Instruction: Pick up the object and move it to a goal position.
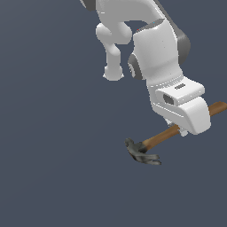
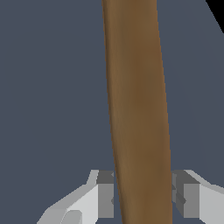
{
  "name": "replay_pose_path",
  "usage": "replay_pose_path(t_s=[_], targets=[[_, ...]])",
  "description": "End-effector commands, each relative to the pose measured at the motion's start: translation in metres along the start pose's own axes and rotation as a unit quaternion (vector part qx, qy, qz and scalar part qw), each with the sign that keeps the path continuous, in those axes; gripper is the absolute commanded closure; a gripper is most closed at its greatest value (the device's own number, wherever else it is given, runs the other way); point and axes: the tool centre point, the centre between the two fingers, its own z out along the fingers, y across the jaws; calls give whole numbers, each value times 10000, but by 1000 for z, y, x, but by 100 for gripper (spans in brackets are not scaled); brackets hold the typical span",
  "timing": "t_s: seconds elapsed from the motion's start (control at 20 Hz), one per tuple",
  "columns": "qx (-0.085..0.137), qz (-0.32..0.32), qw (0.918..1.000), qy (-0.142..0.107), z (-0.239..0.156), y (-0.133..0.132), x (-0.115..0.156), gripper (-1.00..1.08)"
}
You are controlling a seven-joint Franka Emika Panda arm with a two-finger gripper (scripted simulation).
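The hammer lies slanted in the exterior view, with its dark grey head (image 1: 142, 152) toward the lower left and its brown wooden handle (image 1: 159, 137) running up to the right. My gripper (image 1: 179, 130) sits over the middle of the handle; the white hand hides the fingers there. In the wrist view the handle (image 2: 138, 109) passes straight between the two fingers (image 2: 105, 194), and both pads touch its sides. The gripper (image 2: 143, 199) is shut on the handle. The hammer head is out of the wrist view.
A plain dark blue-grey floor (image 1: 53, 168) lies all around. The white arm links (image 1: 150, 44) rise above the hammer at the top of the exterior view.
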Motion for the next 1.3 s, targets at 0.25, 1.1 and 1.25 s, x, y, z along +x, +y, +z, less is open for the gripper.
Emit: replay_pose_path(t_s=[0.25,1.1,1.25], targets=[[-564,-554,9957,484,-51,46,35,108],[-1436,-1437,9703,1312,-148,97,91,108],[-1512,-1516,9668,1391,-158,101,96,108]])
